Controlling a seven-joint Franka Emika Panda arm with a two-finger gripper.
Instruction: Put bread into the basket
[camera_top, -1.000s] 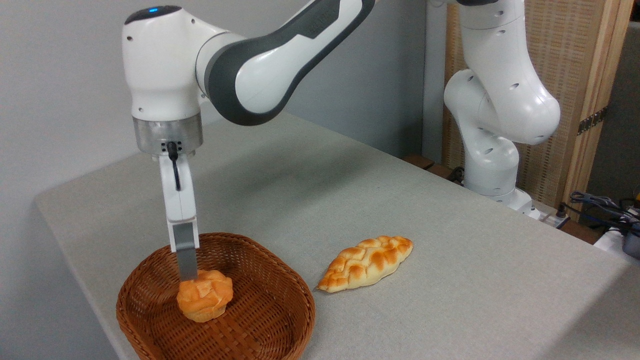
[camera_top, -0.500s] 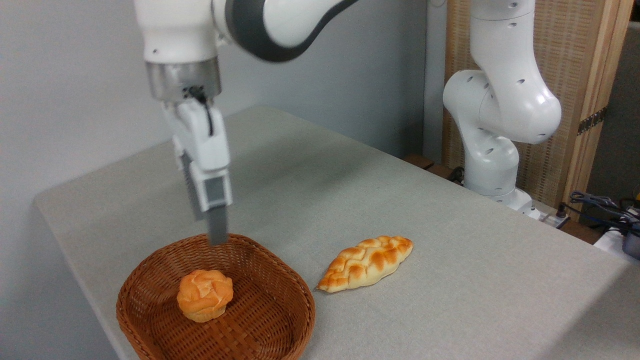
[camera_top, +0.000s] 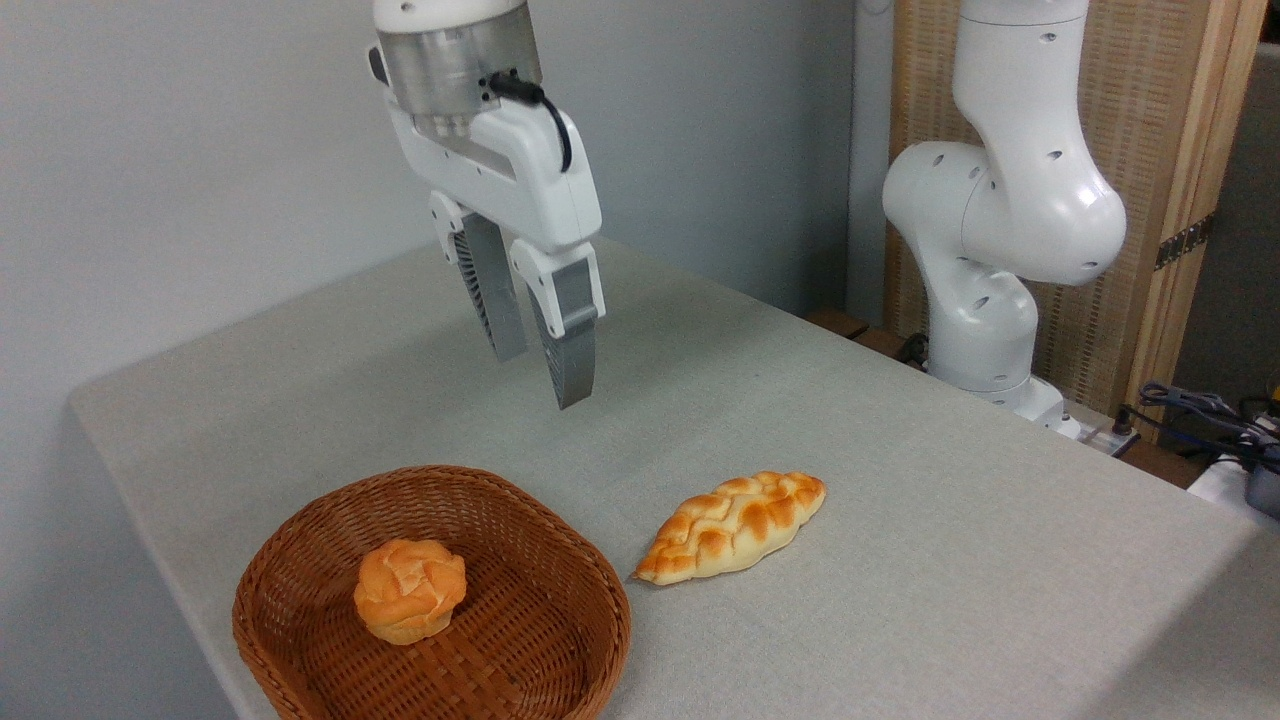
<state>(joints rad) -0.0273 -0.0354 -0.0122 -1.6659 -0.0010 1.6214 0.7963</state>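
The bread (camera_top: 409, 590) sits upright inside the basket (camera_top: 560, 560), left of its centre, so I judge placement complete. My gripper (camera_top: 545, 375) hangs above the basket's far rim, fingers widely parted, holding nothing. A braided loaf (camera_top: 732, 526) lies just right of the basket, untouched.

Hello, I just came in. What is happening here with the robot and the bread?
The arm is putting bread into a basket. The bun sits in the basket on the table, free of any grip. The end effector hangs open and empty above the table, behind the basket and clear of it. A braided loaf lies on the table to the right of the basket, untouched.
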